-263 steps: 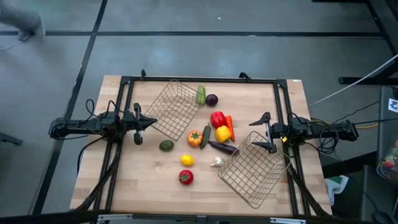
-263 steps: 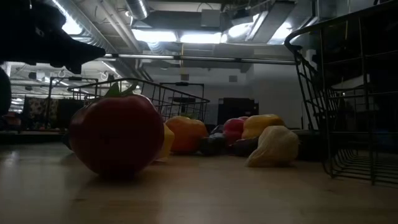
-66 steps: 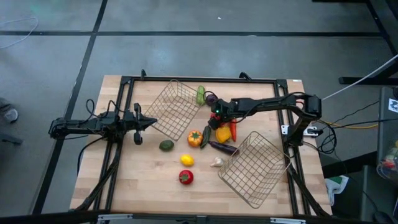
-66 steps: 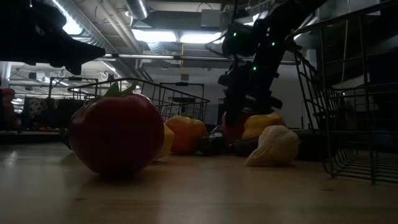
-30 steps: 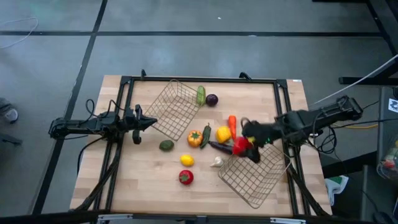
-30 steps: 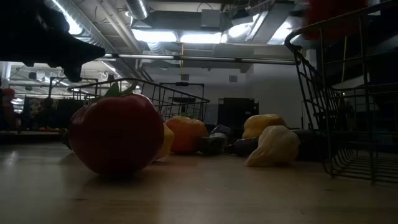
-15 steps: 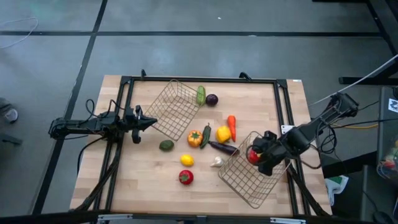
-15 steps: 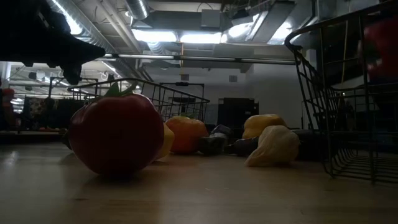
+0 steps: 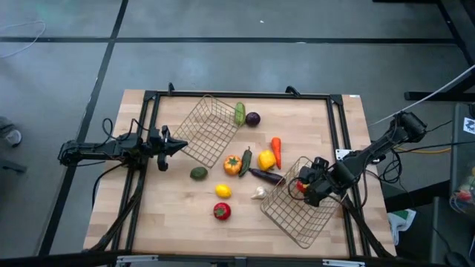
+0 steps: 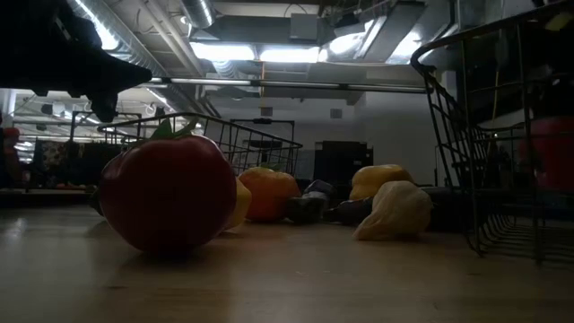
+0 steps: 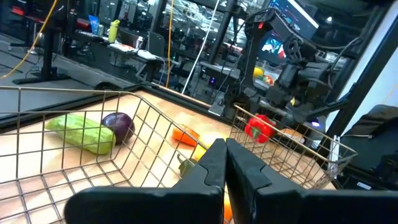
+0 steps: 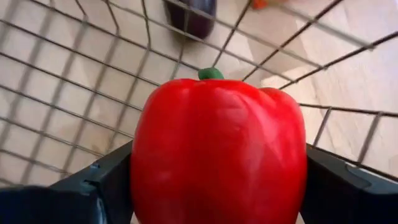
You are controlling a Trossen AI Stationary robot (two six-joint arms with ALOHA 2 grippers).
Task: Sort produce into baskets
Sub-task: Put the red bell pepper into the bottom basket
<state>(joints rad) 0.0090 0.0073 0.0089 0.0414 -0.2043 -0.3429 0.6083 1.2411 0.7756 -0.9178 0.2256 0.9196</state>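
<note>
Currently the right gripper [image 9: 303,187] clamps a glossy red bell pepper [image 12: 219,149] between its two dark fingers, inside the upper part of the rectangular wire-mesh basket [image 9: 291,215] at the table's near right. The left gripper [image 9: 182,144], fingers pressed together and holding nothing, waits at the table's left edge, beside the second wire-mesh basket [image 9: 204,132]. The remaining produce lies on the wooden table [image 9: 178,208] between the baskets.

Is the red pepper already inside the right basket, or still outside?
Inside. The red pepper, between the right gripper fingers, is over the basket mesh.

Glossy red pepper [image 12: 217,155], wire basket [image 12: 74,81]
</note>
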